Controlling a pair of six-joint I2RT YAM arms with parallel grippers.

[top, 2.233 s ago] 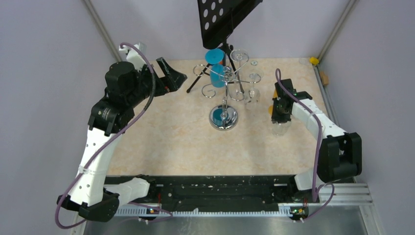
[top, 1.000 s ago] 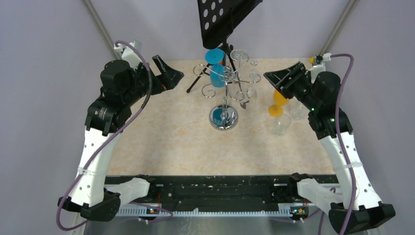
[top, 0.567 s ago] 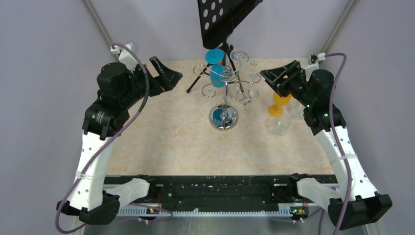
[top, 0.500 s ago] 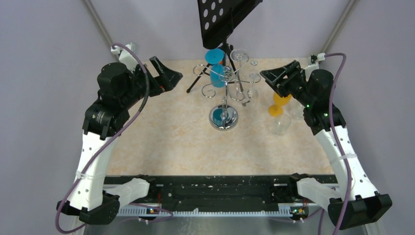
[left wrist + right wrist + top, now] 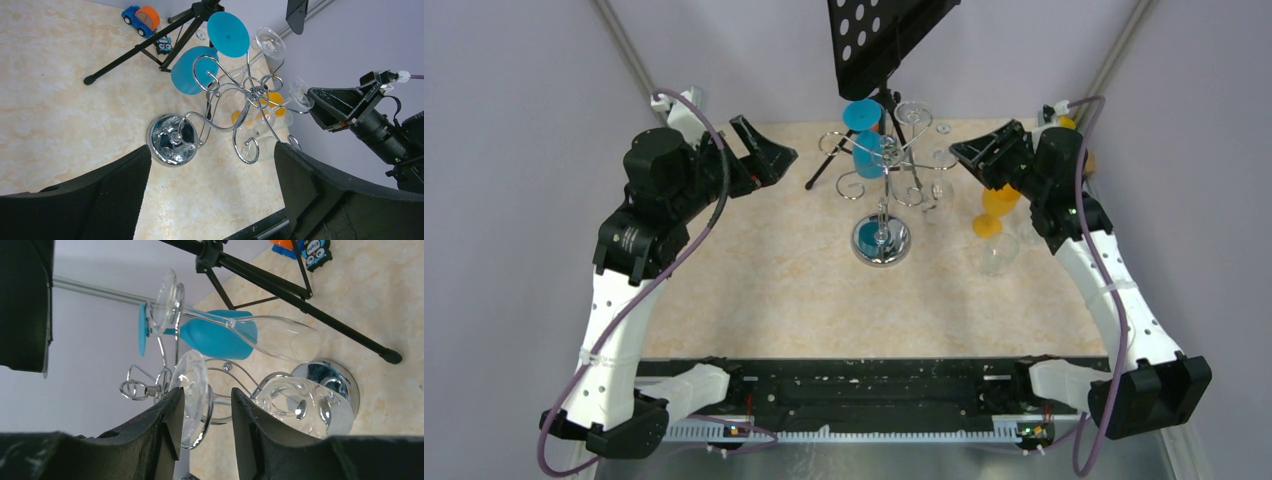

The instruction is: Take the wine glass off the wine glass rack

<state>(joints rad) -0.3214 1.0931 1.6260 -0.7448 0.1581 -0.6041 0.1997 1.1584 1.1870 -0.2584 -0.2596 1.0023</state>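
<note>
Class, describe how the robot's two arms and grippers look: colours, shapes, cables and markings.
The left arm and right arm have white links dotted with small holes, joined by bulky black joints. A purple cable loops along each. The left gripper and right gripper are black, with broad wedge-shaped fingers.

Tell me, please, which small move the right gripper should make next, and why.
Probably close the right gripper gently on the clear wine glass: its foot sits between the open fingers while it hangs on the wine glass rack, so a grip should come before any lift.
</note>
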